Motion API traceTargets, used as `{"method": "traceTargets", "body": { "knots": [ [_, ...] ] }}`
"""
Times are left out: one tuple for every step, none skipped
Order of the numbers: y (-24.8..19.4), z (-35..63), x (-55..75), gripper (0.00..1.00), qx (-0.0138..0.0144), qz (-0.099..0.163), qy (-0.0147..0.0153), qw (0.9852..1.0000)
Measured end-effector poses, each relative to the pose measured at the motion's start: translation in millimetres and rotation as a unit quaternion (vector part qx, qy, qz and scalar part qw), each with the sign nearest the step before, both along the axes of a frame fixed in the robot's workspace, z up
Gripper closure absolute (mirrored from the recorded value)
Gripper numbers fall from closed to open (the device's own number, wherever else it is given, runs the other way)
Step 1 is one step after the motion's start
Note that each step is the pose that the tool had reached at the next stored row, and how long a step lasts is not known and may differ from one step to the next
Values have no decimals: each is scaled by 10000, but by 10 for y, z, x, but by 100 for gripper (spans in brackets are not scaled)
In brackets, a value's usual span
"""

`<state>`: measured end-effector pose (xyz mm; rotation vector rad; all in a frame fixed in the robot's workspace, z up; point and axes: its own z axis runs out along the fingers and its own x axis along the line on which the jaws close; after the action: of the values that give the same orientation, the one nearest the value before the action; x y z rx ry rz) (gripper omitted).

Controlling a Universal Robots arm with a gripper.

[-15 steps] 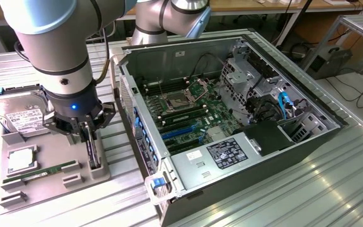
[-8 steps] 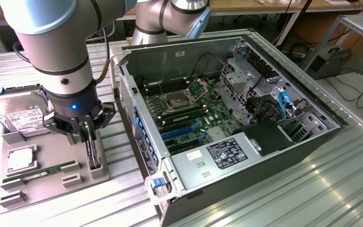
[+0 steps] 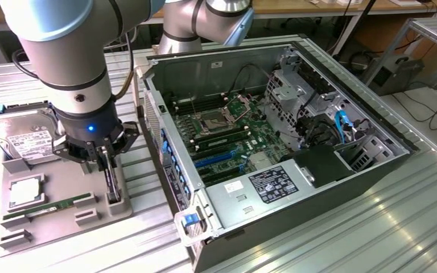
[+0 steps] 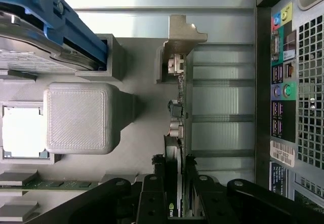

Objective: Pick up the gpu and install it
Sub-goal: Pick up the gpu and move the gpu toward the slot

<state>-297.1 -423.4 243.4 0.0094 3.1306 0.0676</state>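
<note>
Inspection: the gpu (image 3: 113,182) stands on edge in a slot of the grey holder tray (image 3: 89,224), in the lower left of the exterior view and just beside the open computer case (image 3: 400,145). The gripper (image 3: 106,165) is down over it. In the wrist view the gripper (image 4: 175,169) straddles the card, and its 2 fingers (image 4: 158,176) appear clamped against both faces of the gpu (image 4: 183,102), which sits directly between them. The hold is at the end away from the silver bracket (image 4: 181,34), not at mid-length. Risk 1: with that off-centre hold the bracket end may sag or pivot as the card leaves the slot, and the slim board may slip between the pads. Risk 2: the bracket sits close against a tray post and could snag there, dragging the tray along. Risk 3: a tilted card would meet the blue slots (image 3: 217,158) on the motherboard at a skew and might jam or load the connector edge.
</note>
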Motion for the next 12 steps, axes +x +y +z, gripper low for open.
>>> {"method": "traceTargets", "body": {
  "knots": [
    [0, 0, 0, 74, 0, 0, 0, 10000],
    [0, 2, 0, 74, 1, 0, -1, 10000],
    [0, 5, 0, 74, 0, 0, 0, 10000],
    [0, 16, 0, 74, -1, 0, 1, 10000],
    [0, 33, 0, 74, 0, 0, 0, 10000],
    [0, 54, 0, 74, 0, 2, 0, 10000],
    [0, 75, 0, 74, 0, 3, 0, 10000],
    [0, 101, 0, 74, -1, 6, 0, 10000],
    [0, 128, 0, 74, 0, 9, 0, 10000],
    [0, 159, 0, 74, 0, 13, 0, 10000],
    [0, 186, 0, 74, 0, 17, 0, 10000],
    [0, 224, 0, 74, 0, 22, 0, 10000]
  ]
}}
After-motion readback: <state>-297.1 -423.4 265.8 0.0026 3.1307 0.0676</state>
